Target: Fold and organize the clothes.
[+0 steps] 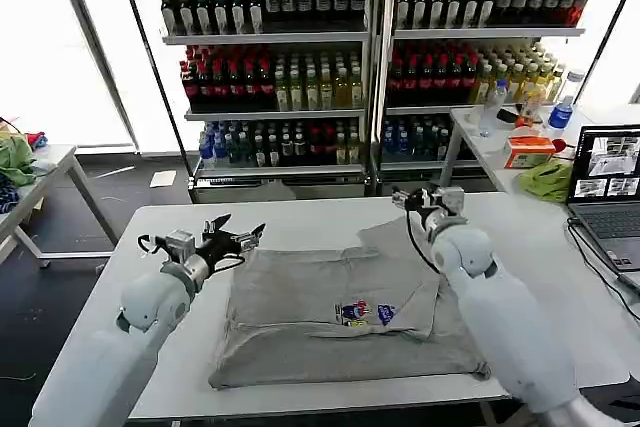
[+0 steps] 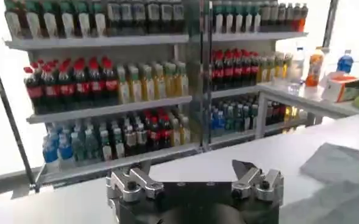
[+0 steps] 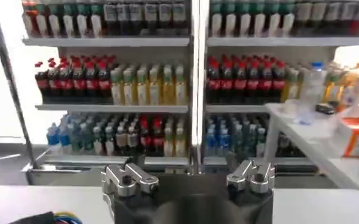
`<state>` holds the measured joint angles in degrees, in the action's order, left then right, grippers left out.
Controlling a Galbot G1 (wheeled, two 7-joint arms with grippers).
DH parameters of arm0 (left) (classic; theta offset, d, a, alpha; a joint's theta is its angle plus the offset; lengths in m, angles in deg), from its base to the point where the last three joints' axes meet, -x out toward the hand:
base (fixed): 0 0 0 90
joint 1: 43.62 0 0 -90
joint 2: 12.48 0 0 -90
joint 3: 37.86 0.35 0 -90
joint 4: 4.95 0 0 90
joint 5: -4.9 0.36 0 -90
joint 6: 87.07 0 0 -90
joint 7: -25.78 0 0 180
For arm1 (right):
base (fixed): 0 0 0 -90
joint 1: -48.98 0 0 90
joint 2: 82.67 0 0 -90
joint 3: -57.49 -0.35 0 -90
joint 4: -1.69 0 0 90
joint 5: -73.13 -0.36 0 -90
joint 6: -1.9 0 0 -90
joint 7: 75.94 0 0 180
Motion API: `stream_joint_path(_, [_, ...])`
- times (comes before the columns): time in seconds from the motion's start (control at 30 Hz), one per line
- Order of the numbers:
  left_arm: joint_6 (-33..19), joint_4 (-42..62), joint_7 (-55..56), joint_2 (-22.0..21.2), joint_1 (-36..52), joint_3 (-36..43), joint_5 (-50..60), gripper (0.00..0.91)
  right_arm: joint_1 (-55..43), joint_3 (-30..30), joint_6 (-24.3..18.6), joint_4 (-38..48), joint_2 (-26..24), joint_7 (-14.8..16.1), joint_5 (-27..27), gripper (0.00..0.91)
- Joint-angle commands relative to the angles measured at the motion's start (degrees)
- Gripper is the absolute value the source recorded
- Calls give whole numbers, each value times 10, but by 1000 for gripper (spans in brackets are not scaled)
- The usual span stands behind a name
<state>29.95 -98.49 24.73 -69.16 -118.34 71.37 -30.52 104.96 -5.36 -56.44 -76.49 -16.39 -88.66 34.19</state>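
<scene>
Left pincer [image 1: 237, 237] hangs with its fingers spread wide and nothing in them, just off the left edge of the grey shirt [image 1: 330, 312]. Right pincer [image 1: 425, 199] is also spread and empty, above the shirt's far right corner. Both arms reach forward over the white bench [image 1: 300, 217], roughly level. The shirt lies partly folded mid-bench, chest print [image 1: 365, 312] facing up.

No text can be read (bottle labels [image 1: 300, 87] too small)
</scene>
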Motion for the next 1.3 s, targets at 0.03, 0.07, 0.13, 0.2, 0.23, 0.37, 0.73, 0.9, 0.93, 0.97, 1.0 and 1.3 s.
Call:
stream_joint_path(0.03, [8,70,-9,4,49,29,-29,907,-73,36,16,118,10,48,-27,907])
stream_joint_path(0.07, [8,69,-9,3,45,28,-29,907,-69,32,16,118,8,51,-27,907])
stream_joint_path(0.13, [8,65,-10,0,37,23,-29,907,-61,23,16,117,3,52,-26,907])
stream_joint_path(0.2, [8,62,-9,-2,29,20,-28,907,-52,13,16,115,-5,51,-16,907])
stream_joint_path(0.23, [9,61,-7,-3,26,20,-26,907,-48,10,16,115,-7,51,-13,907])
stream_joint_path(0.37, [9,60,-4,-12,15,14,-18,907,-27,-4,16,109,-13,44,-2,907])
stream_joint_path(0.73, [13,79,0,-27,3,11,5,907,-1,-28,15,117,3,39,17,907])
stream_joint_path(0.9, [13,87,-1,-31,1,12,8,907,-2,-36,15,139,17,46,31,907])
stream_joint_path(0.93, [12,91,-2,-32,2,12,8,907,-3,-37,15,144,22,46,33,907])
stream_joint_path(0.97, [12,93,-2,-33,4,12,8,907,-3,-37,15,145,23,46,35,907])
stream_joint_path(1.0, [11,99,-2,-35,5,11,8,907,-5,-37,15,149,26,47,39,907])
stream_joint_path(1.3, [7,124,-6,-42,14,14,10,907,-18,-26,15,174,32,49,44,907])
